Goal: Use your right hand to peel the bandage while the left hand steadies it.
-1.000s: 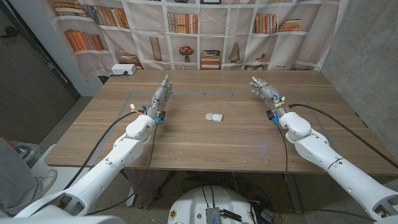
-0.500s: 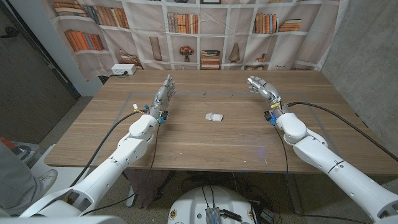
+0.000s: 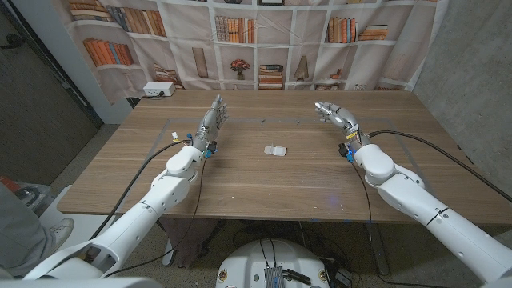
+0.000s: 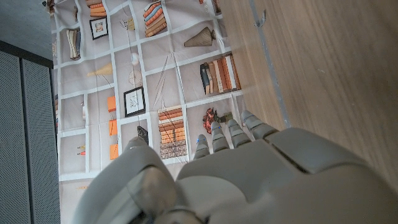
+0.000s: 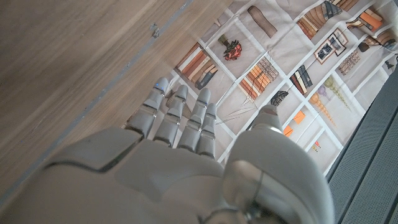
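Observation:
A small white bandage lies on the wooden table near its middle. My left hand is raised at the bandage's far left, fingers stretched out and holding nothing. On the far right side my right hand hovers with its fingers partly curled and leaning toward the middle, also holding nothing. Both hands stand well apart from the bandage. The left wrist view shows the palm side of my left hand. The right wrist view shows the palm side of my right hand with partly curled fingers.
A bookshelf-print curtain hangs behind the table. A white power strip sits at the far left corner. Thin tape lines mark the tabletop. Black cables run along both arms. A person's leg and shoe show at the lower left.
My right hand has turned and shifted inward toward the table's middle, fingers leaning left. My left hand has edged slightly forward. The bandage has not moved.

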